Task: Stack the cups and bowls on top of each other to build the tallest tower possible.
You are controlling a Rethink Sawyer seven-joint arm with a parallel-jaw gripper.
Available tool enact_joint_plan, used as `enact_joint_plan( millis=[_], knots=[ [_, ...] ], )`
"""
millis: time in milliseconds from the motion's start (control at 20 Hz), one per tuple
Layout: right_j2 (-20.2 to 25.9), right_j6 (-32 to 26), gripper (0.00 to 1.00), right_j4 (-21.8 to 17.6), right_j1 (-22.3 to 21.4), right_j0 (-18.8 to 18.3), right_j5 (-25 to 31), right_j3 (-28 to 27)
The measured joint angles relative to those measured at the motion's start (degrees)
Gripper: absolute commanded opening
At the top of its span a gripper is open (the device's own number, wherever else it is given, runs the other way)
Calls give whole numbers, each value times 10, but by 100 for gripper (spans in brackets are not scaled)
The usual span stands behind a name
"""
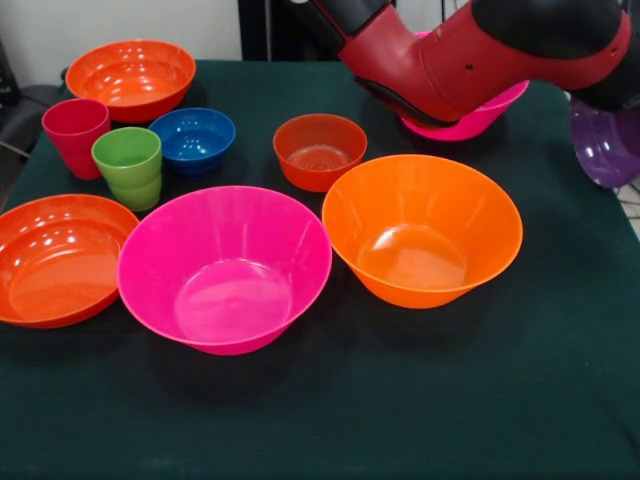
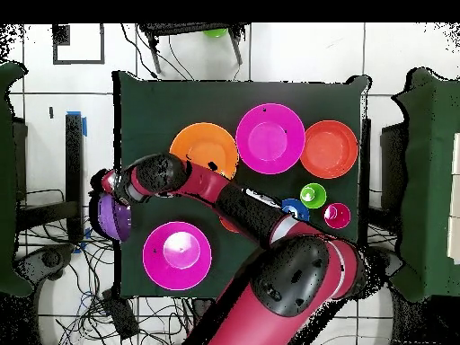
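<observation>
My arm reaches across the table to the purple bowl (image 1: pixel 605 150) (image 2: pixel 111 218), which hangs past the table's edge. The gripper (image 2: pixel 109 190) is at that bowl's rim, closed on it. Under the arm sits one hot pink bowl (image 1: pixel 470 118) (image 2: pixel 178 254). The other pink bowl (image 1: pixel 225 265) (image 2: pixel 269 137) and the large orange bowl (image 1: pixel 422 228) (image 2: pixel 205 150) stand upright side by side. The red cup (image 1: pixel 75 135) (image 2: pixel 337 214) and the green cup (image 1: pixel 128 165) (image 2: pixel 313 194) stand together. No tower is in view; everything stands singly.
A small blue bowl (image 1: pixel 193 138) (image 2: pixel 294 208) and a small red-orange bowl (image 1: pixel 320 150) sit mid-table. Two shallow red-orange bowls (image 1: pixel 55 258) (image 1: pixel 130 78) lie at the cups' side. The dark green table (image 1: pixel 420 400) ends close beside the purple bowl.
</observation>
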Motion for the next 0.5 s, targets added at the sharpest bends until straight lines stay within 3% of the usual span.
enact_joint_plan(
  millis=[500],
  knots=[
    [-1,0,0,-57,63,-55,-49,35]
  ],
)
